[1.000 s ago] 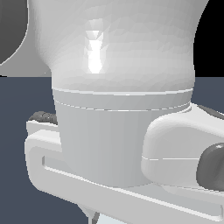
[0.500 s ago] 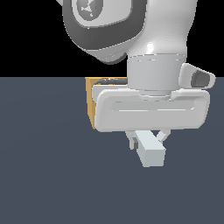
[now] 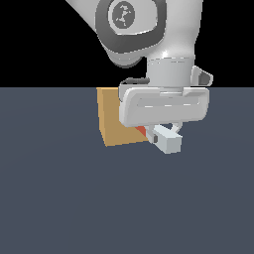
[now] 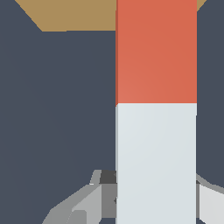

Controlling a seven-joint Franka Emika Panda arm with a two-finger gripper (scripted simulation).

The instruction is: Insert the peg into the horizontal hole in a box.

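The tan box (image 3: 117, 121) sits on the dark floor in the exterior view, partly behind my hand. My gripper (image 3: 166, 131) is shut on the peg (image 3: 167, 141), holding it level by its pale grey-white end, which points toward the camera. The peg's red-orange part (image 3: 141, 131) shows just beside the box's right face. In the wrist view the peg (image 4: 156, 109) runs from my fingers (image 4: 83, 205) toward the box (image 4: 70, 15), red-orange half nearest the box. The hole is hidden in both views.
The dark grey floor (image 3: 64, 198) spreads around the box. My arm's white links (image 3: 149, 30) fill the upper part of the exterior view.
My arm has drawn away from the camera toward the box. The held peg has moved with it and now reaches the box's side; the red-orange part has come into view.
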